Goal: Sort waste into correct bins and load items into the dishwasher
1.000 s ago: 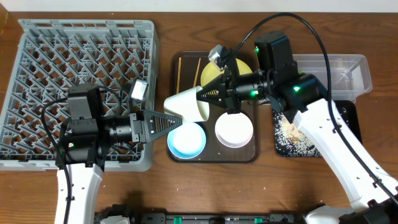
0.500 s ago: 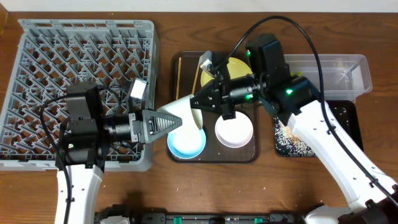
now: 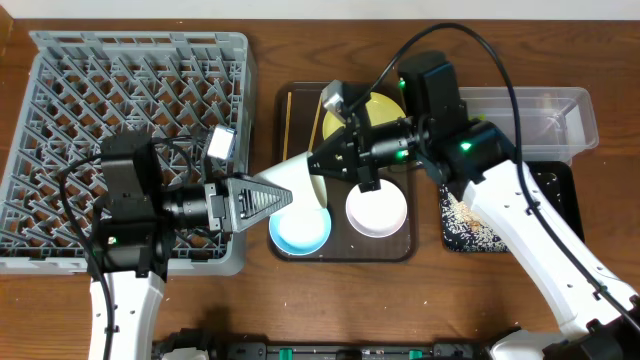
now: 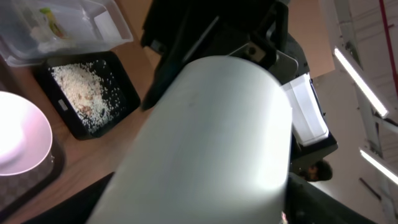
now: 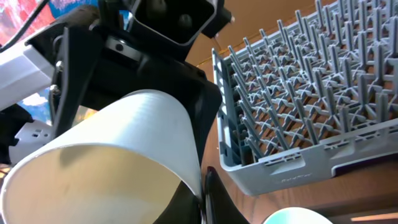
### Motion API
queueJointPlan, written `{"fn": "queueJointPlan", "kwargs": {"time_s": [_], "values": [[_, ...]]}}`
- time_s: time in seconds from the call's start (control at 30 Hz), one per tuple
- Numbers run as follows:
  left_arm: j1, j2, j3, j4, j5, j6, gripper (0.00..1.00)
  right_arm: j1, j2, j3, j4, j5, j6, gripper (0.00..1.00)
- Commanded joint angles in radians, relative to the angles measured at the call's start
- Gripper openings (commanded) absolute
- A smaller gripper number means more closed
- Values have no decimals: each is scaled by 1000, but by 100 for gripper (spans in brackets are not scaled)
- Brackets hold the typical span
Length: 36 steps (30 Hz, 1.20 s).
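The white cup [image 3: 298, 178] hangs on its side in mid-air, its rim pinched tight by the right gripper [image 3: 322, 170]. Its base points at the left gripper [image 3: 275, 193], whose jaws flank it — whether they press it cannot be told. Just beneath both grippers lie the light blue bowl [image 3: 300, 228] and the brown tray [image 3: 340, 256]; the dish rack [image 3: 130, 40] spreads behind the left one. Both forearms lie level — nose to nose.

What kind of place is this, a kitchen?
Likely a robot test table, not a real kitchen: two robot arms, a grey dish rack and a tray of bowls.
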Motion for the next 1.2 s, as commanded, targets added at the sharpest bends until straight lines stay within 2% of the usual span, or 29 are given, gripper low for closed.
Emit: {"fn": "queueJointPlan", "kwargs": {"time_s": [0.0, 0.27, 0.33, 0.4, 0.43, 0.47, 0.5, 0.57, 0.67, 0.83, 1.17], "values": [[-3, -10, 16, 5, 5, 1, 76, 16, 16, 4, 0, 17, 7, 1], [-3, -10, 16, 5, 5, -9, 68, 16, 22, 4, 1, 18, 7, 1], [-3, -10, 16, 5, 5, -9, 64, 16, 22, 4, 0, 18, 7, 4], [-3, -10, 16, 5, 5, -9, 64, 16, 22, 4, 0, 18, 7, 18], [-3, -10, 16, 5, 2, -9, 64, 15, 22, 4, 0, 18, 8, 36], [-3, -10, 16, 5, 2, -9, 64, 12, 21, 4, 1, 18, 9, 48], [-3, -10, 16, 6, 2, -8, 64, 3, 18, 4, 1, 17, 15, 55], [0, -10, 16, 9, -17, -6, 64, -24, 10, 4, 1, 17, 36, 61], [20, -10, 16, 9, -72, -5, 58, -81, -12, 4, -1, 17, 59, 63], [119, -16, 16, 19, -108, -6, 53, -191, -53, 4, -62, 27, 85, 65], [452, -32, 16, 23, -237, -82, 49, -177, -52, 4, -345, 354, 45, 70]]}}
